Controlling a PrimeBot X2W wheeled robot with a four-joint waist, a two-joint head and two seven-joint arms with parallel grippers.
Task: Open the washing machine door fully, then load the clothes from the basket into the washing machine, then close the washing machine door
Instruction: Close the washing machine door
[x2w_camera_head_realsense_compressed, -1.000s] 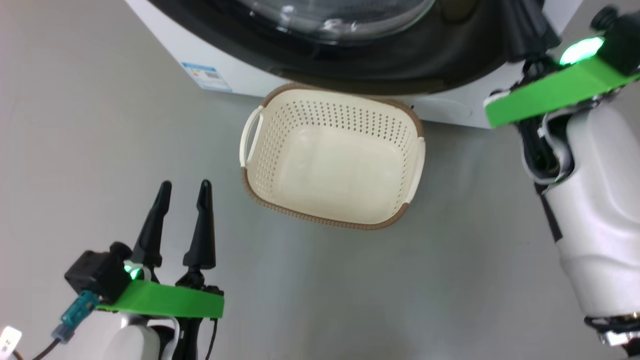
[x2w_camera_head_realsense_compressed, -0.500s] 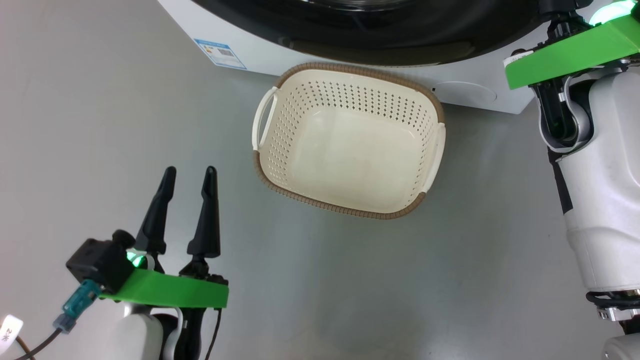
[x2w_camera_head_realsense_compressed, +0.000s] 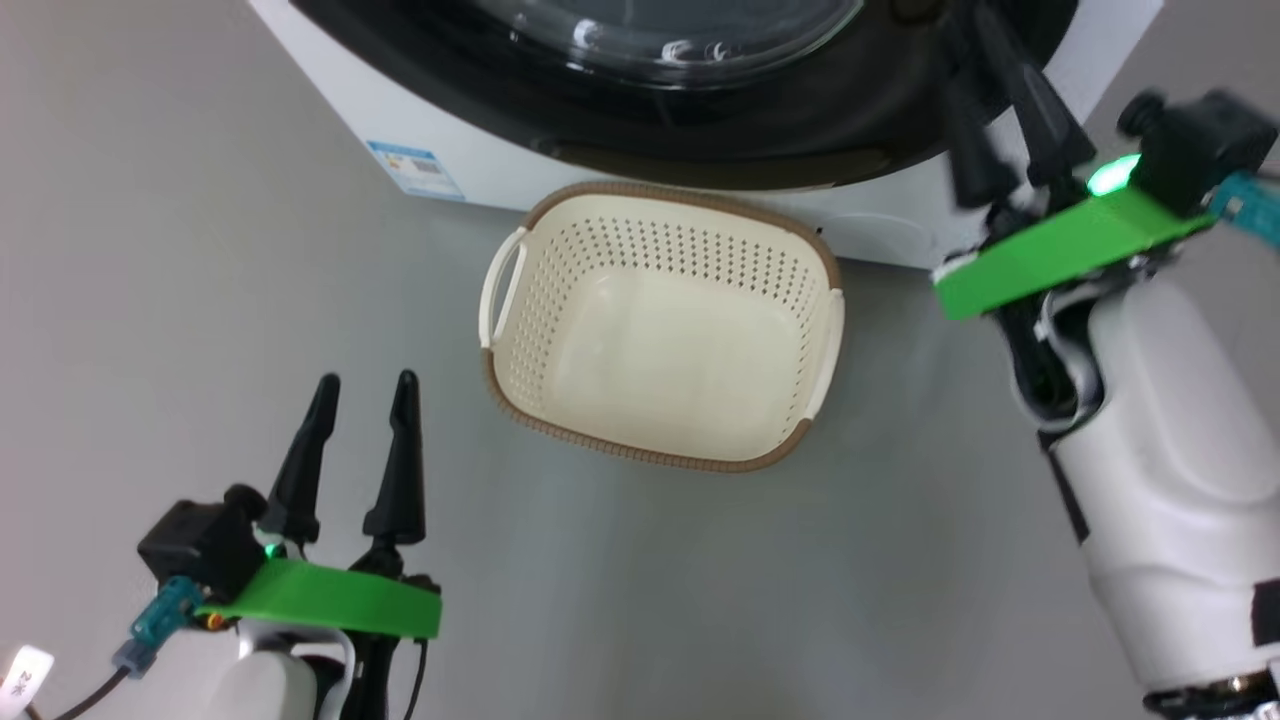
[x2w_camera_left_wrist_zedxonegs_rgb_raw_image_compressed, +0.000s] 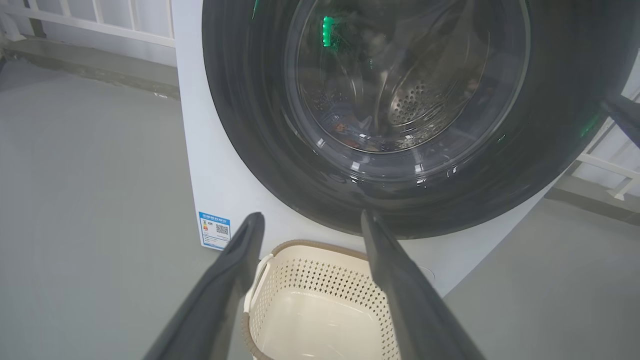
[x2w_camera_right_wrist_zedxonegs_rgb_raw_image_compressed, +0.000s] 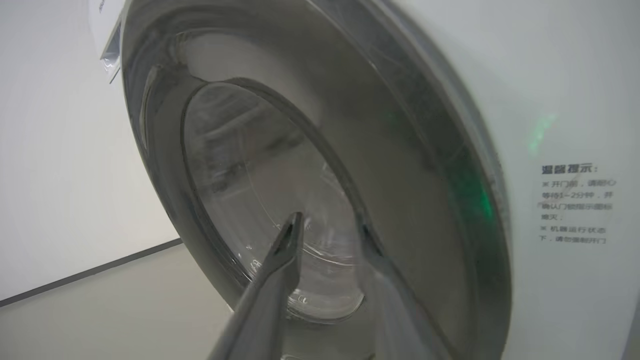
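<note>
Glossy black, the washing machine door (x2w_camera_left_wrist_zedxonegs_rgb_raw_image_compressed: 250, 125) looks shut, just behind the basket (x2w_camera_head_realsense_compressed: 680, 190). To finish well, I'd press the door's rim squarely until it latches. The right end effector (x2w_camera_right_wrist_zedxonegs_rgb_raw_image_compressed: 329, 220) hovers at that rim, slightly parted, gripping nothing; contact unclear. The left end effector (x2w_camera_head_realsense_compressed: 366, 380), well clear of the door, gapes empty.

right gripper (x2w_camera_right_wrist_zedxonegs_rgb_raw_image_compressed: 329, 220) is still at the washing machine door (x2w_camera_right_wrist_zedxonegs_rgb_raw_image_compressed: 410, 150) rim, fingers now slightly parted; head camera dipped, then came back up.
</note>
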